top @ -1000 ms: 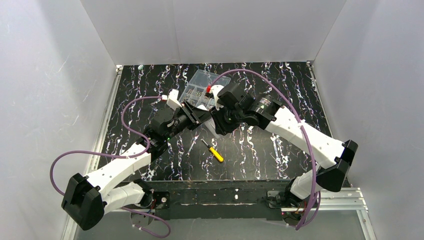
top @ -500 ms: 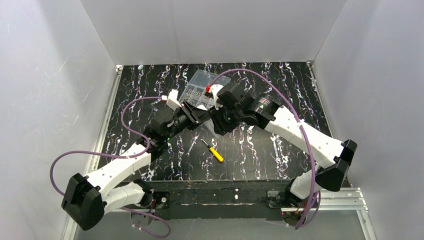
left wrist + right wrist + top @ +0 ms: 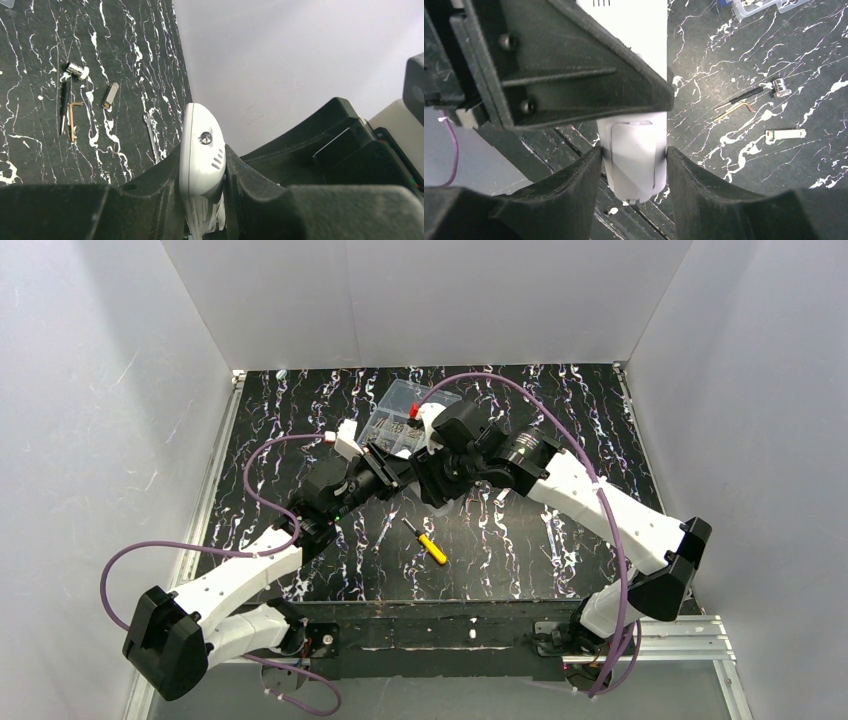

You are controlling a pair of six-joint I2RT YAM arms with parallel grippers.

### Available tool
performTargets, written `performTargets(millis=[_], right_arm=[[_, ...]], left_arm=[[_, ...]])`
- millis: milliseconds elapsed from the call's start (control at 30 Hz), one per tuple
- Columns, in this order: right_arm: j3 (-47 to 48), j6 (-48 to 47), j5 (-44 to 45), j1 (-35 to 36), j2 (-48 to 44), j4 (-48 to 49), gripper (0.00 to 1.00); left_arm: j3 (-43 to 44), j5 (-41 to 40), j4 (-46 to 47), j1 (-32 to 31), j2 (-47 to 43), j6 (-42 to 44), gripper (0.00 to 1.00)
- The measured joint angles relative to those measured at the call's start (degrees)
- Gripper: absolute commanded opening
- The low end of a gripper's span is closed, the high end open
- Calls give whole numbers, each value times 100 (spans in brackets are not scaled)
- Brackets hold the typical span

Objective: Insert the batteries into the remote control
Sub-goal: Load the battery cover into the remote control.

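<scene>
Over the dark table [image 3: 600, 420], the left gripper [image 3: 202, 165] clamps the remote control [image 3: 200, 142]. The right gripper [image 3: 634, 167] hugs it too, but I cannot tell if it squeezes. The left gripper hides part of one end of the remote. A screwdriver [image 3: 428, 543] lies nearby.

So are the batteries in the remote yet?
Not yet. Done: the remote is off the table, clamped in the left tool. In hand: the right tool grips its other end, where the cover still looks shut. Left: open it and load the batteries. Neither tool holds one, and the screwdriver lies idle.
</scene>
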Motion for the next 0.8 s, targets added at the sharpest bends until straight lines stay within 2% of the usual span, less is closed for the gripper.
performTargets(millis=[300,633,700,800], right_arm=[[17,-2,66,0,52,20,63],[107,109,13,0,-50,260,81],[50,380,9,-20,-474,481,85],[-1550,1558,168,-289,-2094,1731,85]], left_arm=[[-7,61,57,-22,-22,-57,0],[-66,85,146,-22,-24,-59,0],[-116,85,173,-22,-24,-59,0],[-116,81,229,-22,-24,-74,0]])
